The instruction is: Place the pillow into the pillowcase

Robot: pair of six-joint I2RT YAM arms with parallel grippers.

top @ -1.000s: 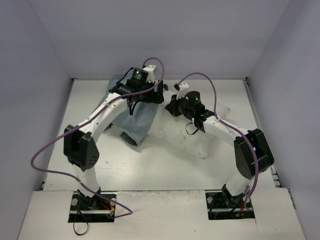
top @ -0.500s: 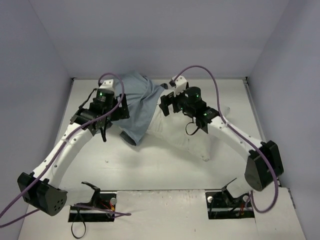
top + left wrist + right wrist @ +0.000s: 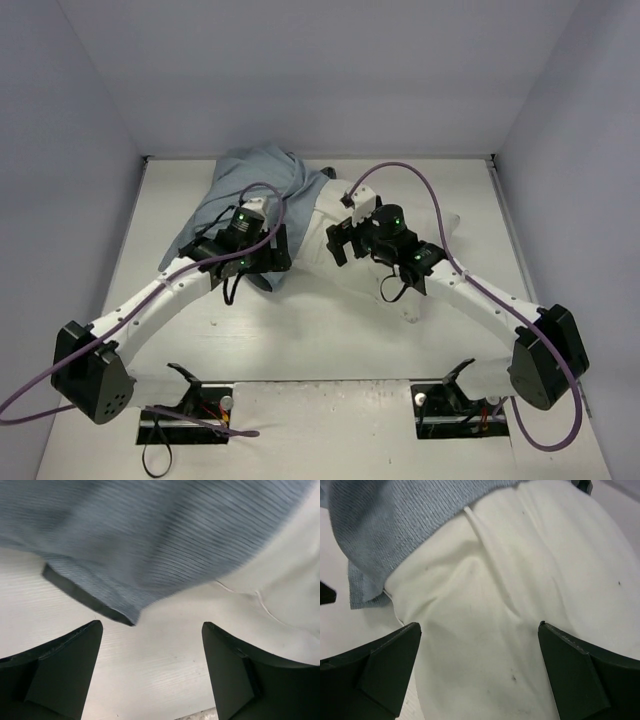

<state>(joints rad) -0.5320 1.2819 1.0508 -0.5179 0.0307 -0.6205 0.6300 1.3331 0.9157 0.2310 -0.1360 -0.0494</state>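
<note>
The pillowcase (image 3: 255,185), showing its pale blue-grey side, lies crumpled at the back left and drapes over the left end of the white pillow (image 3: 352,283). My left gripper (image 3: 272,262) hovers open at the pillowcase's near corner. The left wrist view shows that hemmed corner (image 3: 150,540) just beyond the gripper (image 3: 151,624), with bare table between the fingers and the pillow (image 3: 285,585) at the right. My right gripper (image 3: 338,240) is open above the pillow, holding nothing. In the right wrist view the pillow (image 3: 520,605) fills the space around the gripper (image 3: 480,625), with the pillowcase (image 3: 395,525) at the upper left.
Grey walls (image 3: 90,130) close the white table (image 3: 200,320) on the left, back and right. Purple cables (image 3: 400,170) loop over both arms. The arm bases (image 3: 185,405) sit at the near edge.
The left arm swung from the back of the table toward the near side, leaving the pillowcase spread farther back. The right gripper opened and shifted slightly nearer.
</note>
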